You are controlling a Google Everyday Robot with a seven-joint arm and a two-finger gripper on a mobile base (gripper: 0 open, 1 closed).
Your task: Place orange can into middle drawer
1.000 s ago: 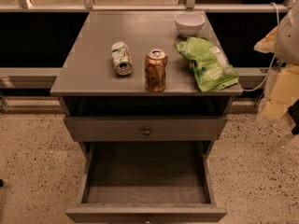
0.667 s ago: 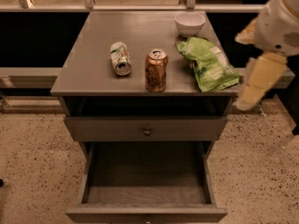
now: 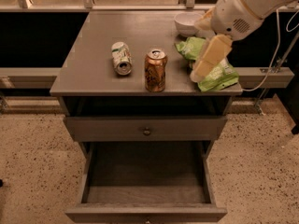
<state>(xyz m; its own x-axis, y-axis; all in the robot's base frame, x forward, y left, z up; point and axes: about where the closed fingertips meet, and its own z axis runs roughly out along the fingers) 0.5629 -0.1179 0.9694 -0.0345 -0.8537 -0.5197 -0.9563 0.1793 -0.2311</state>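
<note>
The pincer [image 3: 200, 71] hangs over the right part of the table [image 3: 93, 45], slanting down and leftward in front of the green bag [image 3: 224, 78]; it is wide open, and it holds nothing. A second ago it was out past the table's right edge; since then the arm has swung in over the top, which puts the pincer near the orange can [image 3: 155, 70] but apart from it. I judge this the approach before the grasp; the pick itself is not yet begun.

The orange can stands upright near the front edge, about midway across, where it stood earlier; the white-and-green can [image 3: 121, 58] lies on its side just to its left, and the white bowl [image 3: 186, 23] sits at the back right, neither moved. Below, the knobbed drawer [image 3: 146, 127] is closed; the middle drawer [image 3: 145, 212] is pulled out with nothing in it, as before, ready to receive the can.
</note>
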